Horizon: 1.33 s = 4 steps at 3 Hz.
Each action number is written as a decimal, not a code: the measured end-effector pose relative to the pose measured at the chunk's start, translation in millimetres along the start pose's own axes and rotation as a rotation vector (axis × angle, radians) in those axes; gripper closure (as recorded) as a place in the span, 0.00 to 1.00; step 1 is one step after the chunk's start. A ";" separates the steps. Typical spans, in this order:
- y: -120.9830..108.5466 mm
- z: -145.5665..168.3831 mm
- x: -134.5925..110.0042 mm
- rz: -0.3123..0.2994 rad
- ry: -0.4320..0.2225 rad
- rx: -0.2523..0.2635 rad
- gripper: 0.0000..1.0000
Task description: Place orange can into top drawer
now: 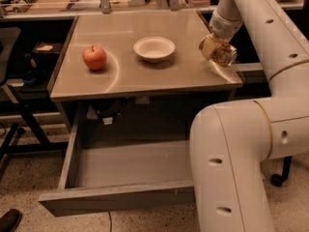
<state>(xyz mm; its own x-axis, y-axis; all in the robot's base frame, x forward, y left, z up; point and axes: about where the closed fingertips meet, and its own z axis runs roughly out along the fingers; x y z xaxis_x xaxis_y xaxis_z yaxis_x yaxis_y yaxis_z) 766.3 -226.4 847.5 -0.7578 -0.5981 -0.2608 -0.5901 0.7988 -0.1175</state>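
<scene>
Orange can (218,50) sits at the end of the gripper (215,46), over the table (125,79) near its edge at 3 o'clock and close to the corner at 4 o'clock. It is tipped well off upright. Its long axis runs roughly from 10 o'clock to 4 o'clock, and the shiny silver end points toward 4 o'clock, down and out toward the table edge. The mottled tan-and-white side faces 9 o'clock. A pale glint lies on the table just below the can, at 6 o'clock from it.

The gripper is closed on the can, which fills the space between the jaws and hides most of them. The white wrist comes down onto it from 12 o'clock, and the rest of the arm (241,158) bends in a thick elbow across the frame at 4 o'clock.

A white bowl (154,49) stands upright and empty near the middle of the table, at 9 o'clock from the can and well apart from it. A red apple (94,57) rests farther off at 9 o'clock, stem up.

The top drawer (116,197) is pulled out below the table at 6 o'clock. Its grey floor is in view, and the arm covers its end at 3 o'clock.
</scene>
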 end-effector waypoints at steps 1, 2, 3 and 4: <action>-1.3 4.9 -4.7 -0.001 -0.010 0.007 1.00; 2.5 6.0 -11.0 -0.025 -0.013 0.009 1.00; 19.1 -0.4 -13.4 -0.023 0.004 -0.021 1.00; 42.1 -5.6 -13.6 -0.023 0.015 -0.072 1.00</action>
<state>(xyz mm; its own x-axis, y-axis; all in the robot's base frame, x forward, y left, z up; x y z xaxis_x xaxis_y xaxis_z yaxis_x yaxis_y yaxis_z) 750.3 -185.0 851.6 -0.7476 -0.6177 -0.2441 -0.6256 0.7783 -0.0535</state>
